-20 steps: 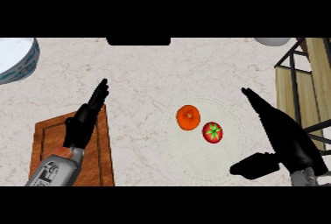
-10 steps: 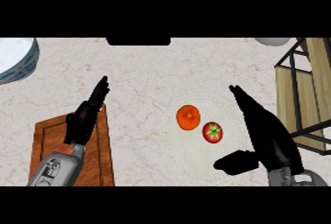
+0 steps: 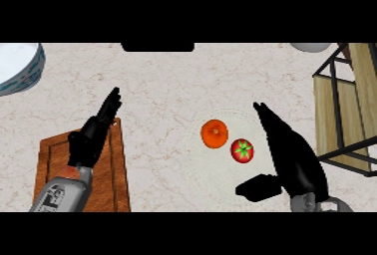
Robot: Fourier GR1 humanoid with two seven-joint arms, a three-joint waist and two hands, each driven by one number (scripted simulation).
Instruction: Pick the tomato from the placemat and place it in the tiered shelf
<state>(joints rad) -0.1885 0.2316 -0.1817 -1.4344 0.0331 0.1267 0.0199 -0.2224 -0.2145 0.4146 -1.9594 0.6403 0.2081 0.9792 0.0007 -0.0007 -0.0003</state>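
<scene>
A red tomato [image 3: 242,150] with a green stem lies on a pale round placemat [image 3: 221,174] that barely stands out from the counter. An orange fruit [image 3: 214,133] sits just left of it. My right hand [image 3: 288,155] is open, fingers straight and pointing away, right beside the tomato's right side, with the thumb [image 3: 257,187] spread below it. My left hand [image 3: 94,131] rests open at the left, fingers up, over a wooden board [image 3: 110,179]. The tiered shelf [image 3: 346,104], wood slats in a black frame, stands at the right edge.
A white bowl with a blue pattern [image 3: 16,67] sits at the far left. A dark object [image 3: 157,47] lies at the counter's back edge, and a pale round object [image 3: 310,47] at the back right.
My right hand has slid leftward across the counter and now stands next to the tomato. The left hand, tomato and orange fruit have stayed put.
</scene>
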